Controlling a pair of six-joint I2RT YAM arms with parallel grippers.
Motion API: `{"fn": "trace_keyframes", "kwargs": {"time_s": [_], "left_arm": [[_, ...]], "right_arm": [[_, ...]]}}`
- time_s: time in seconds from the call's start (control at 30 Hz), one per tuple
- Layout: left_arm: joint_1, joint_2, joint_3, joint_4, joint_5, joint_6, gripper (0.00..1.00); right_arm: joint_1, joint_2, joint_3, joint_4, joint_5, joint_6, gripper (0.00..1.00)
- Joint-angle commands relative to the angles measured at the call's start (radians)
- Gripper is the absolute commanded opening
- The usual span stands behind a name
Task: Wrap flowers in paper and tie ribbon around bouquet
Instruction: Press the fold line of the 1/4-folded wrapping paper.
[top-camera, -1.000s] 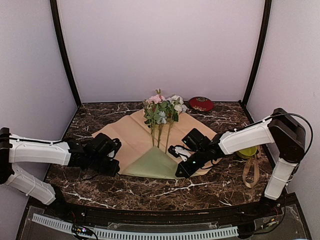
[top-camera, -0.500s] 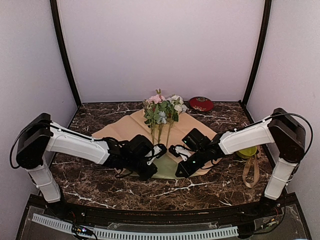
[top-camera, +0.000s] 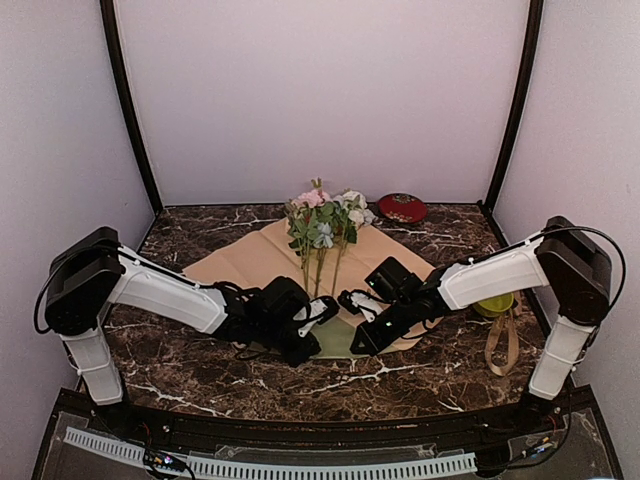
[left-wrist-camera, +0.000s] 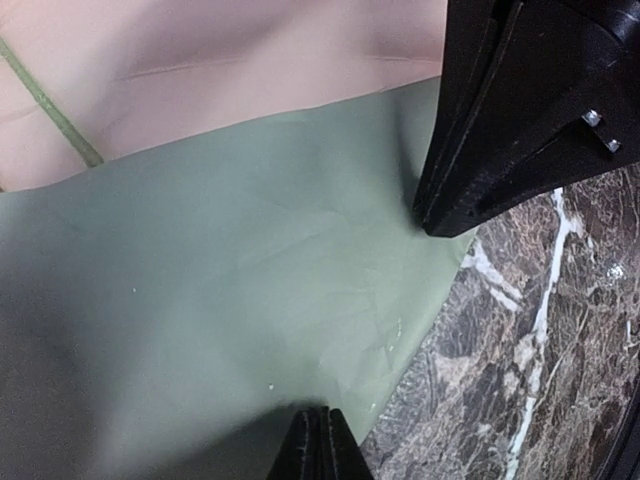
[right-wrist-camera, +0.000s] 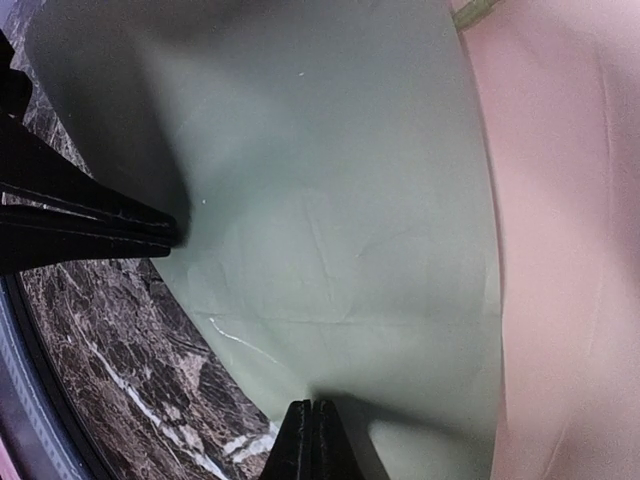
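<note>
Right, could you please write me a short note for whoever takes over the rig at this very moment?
Left gripper: shut on the near edge of the paper, at its green flap.
Right gripper: shut on the same flap, a little to the right.
Flowers lie on the paper's tan face, blooms far, stems toward the flap. Ribbon lies at the right side of the table, untouched.
Done: paper spread, near corner folded over.
Left: wrap the paper round the flowers, tie the ribbon.
</note>
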Motion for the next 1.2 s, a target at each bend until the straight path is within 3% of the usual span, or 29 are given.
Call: {"fn": "trace_keyframes", "kwargs": {"time_s": [0.0, 0.73, 1.17], "left_arm": [[0.030, -0.034, -0.122, -0.089, 0.048, -0.086, 0.03], [0.181, -0.374, -0.517, -0.135, -0.039, -0.463, 0.03], [0.191, -0.677, -0.546, -0.304, -0.110, -0.638, 0.07]], "right_arm": [[0.002, 0.032, -0.033, -0.074, 0.029, 0.001, 0.00], [0.002, 0.027, -0.043, -0.079, 0.032, -0.009, 0.00], [0.002, 0.026, -0.033, -0.089, 0.039, -0.002, 0.00]]}}
